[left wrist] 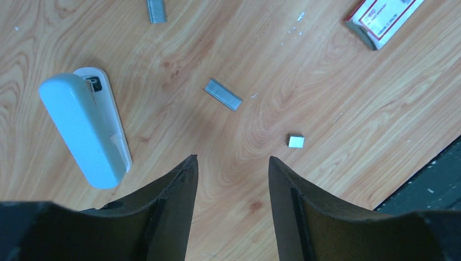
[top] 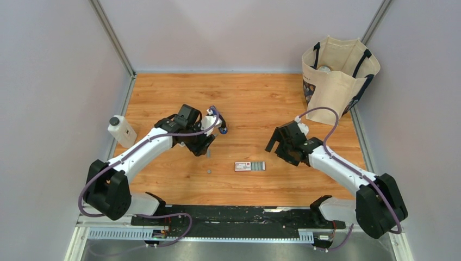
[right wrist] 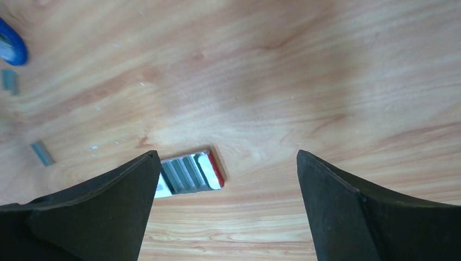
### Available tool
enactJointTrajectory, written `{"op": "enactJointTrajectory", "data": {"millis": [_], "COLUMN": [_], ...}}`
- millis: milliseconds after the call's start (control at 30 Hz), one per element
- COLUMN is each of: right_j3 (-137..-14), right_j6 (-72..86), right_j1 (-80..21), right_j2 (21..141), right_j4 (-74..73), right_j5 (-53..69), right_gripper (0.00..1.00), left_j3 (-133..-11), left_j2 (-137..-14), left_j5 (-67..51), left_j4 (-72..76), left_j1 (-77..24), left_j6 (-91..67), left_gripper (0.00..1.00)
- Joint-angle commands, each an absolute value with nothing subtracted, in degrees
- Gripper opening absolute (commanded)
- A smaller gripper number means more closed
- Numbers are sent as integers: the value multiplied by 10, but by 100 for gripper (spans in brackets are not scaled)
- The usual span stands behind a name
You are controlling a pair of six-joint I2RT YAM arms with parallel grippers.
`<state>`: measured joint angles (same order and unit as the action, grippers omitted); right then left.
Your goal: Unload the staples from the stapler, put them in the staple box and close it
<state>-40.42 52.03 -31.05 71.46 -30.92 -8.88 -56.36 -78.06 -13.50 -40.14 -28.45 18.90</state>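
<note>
Of the stapler [right wrist: 8,48] only a dark-blue end shows in the right wrist view, at its top left edge; in the top view it is a dark-blue bit [top: 223,129] beside the left wrist. Loose staples [left wrist: 223,93] lie on the wood as short silver strips, with a smaller piece [left wrist: 296,141] nearer my left fingers. They also show in the top view [top: 208,154] and the right wrist view [right wrist: 42,153]. My left gripper [left wrist: 232,160] hovers over them, open and empty. My right gripper [right wrist: 227,155] is wide open and empty over bare wood.
A red-and-white box [top: 250,166] with a grey tray lies mid-table. The stapler lies left of my left fingers. A white bottle [top: 121,130] stands at the left wall, a tote bag [top: 337,76] at the back right.
</note>
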Motion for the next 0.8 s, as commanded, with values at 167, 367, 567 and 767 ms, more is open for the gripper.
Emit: {"op": "enactJointTrajectory", "data": {"millis": [167, 367, 567, 767], "right_j3": [-426, -419, -407, -404], "right_j6": [450, 438, 438, 436], "right_j1": [-228, -228, -228, -229], "right_j2": [655, 649, 647, 616], "right_j4": [-257, -207, -191, -209], "right_j5": [-20, 23, 34, 14], "right_gripper": [100, 100, 100, 96], "left_j3": [-625, -612, -631, -640], "left_j2": [-748, -792, -828, -910], "left_j5": [-152, -141, -67, -31], "left_j4": [-467, -440, -439, -439], "left_j1": [-280, -280, -283, -302], "left_j6": [66, -26, -123, -148], "left_gripper": [86, 80, 77, 65]}}
